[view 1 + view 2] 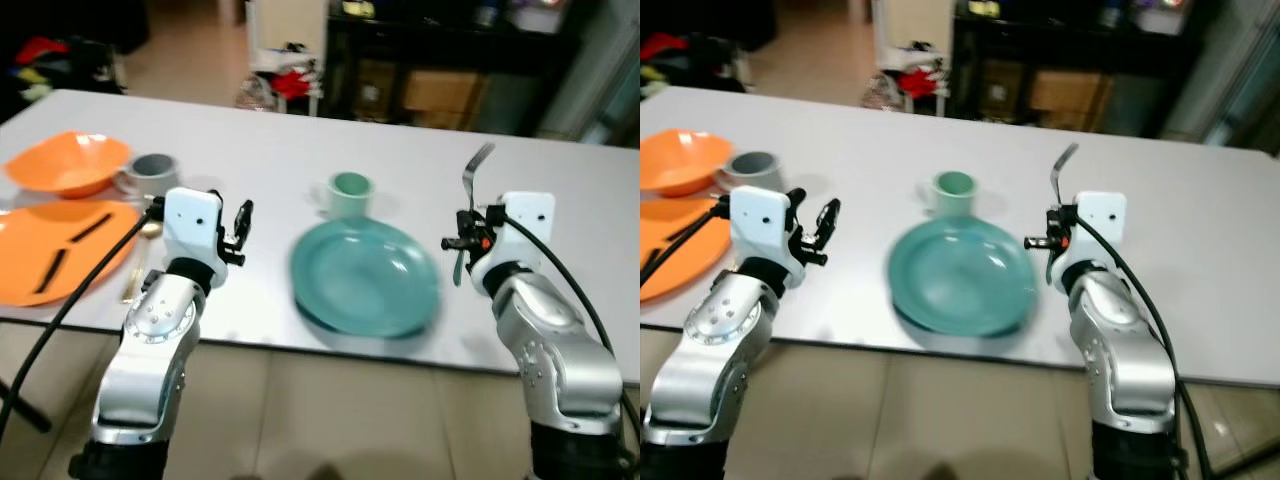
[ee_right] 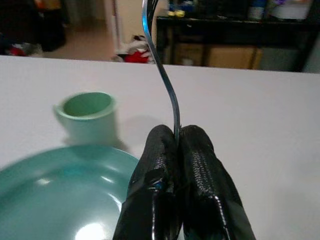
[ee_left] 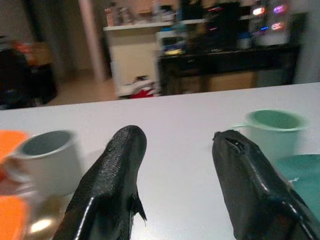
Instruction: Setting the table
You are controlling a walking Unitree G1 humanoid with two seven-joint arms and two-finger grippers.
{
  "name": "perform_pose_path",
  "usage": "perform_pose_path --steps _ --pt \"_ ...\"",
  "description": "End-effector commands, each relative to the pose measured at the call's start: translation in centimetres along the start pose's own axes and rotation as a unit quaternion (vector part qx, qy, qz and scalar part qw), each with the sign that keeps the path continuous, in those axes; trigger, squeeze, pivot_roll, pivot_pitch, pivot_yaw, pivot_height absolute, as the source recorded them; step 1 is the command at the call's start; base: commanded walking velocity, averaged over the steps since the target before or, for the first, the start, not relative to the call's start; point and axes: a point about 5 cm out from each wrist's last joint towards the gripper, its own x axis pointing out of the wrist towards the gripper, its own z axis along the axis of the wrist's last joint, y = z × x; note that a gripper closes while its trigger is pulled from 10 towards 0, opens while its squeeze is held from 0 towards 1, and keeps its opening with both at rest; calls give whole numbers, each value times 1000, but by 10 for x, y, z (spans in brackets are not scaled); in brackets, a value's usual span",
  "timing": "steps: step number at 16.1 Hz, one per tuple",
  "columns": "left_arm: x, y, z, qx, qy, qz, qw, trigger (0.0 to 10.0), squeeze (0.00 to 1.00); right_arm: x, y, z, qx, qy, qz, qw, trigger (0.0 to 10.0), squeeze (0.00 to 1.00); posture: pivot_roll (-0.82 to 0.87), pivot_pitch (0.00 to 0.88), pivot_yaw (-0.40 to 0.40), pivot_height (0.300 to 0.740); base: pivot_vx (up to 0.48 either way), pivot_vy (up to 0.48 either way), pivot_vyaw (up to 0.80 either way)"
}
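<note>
Two silver arms are reaching over the table (image 1: 560,180). Right gripper (image 2: 176,145) is squeezing the thin, stiff, slippery fork (image 1: 478,165) by its neck, beside the green plate (image 1: 365,277). Left gripper (image 3: 175,150) is hanging apart, holding nothing.

Bare bench (image 1: 560,190) R of teal plate (image 1: 365,277), wide passage there. Bare strip btwn teal plate & orange plate (image 1: 60,250). Teal cup (image 1: 350,193) blocks just behind teal plate. Far L crowded: orange bowl (image 1: 68,162), grey mug (image 1: 152,175), spoon (image 1: 145,240).
</note>
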Motion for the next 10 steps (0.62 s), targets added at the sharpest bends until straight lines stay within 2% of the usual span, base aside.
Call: perform_pose_path --steps 1,3,9,10 --pt "2 0 2 0 -5 0 1000 10000 0 -1 -1 8 -2 -14 2 1000 10000 0 92 0 -44 740 345 0 0" --pt "3 -2 1 0 -2 -3 1000 10000 0 -2 -2 9 -1 -13 0 1000 10000 0 88 0 -40 740 300 0 0" --pt "5 -1 4 -7 -8 -2 1000 10000 0 -5 -4 2 1 2 -9 1000 10000 0 77 0 -24 740 0 0 0" --pt "6 -2 5 -4 -9 -8 1000 10000 0 -6 -5 0 5 9 -11 1000 10000 0 78 0 -21 740 0 360 0"
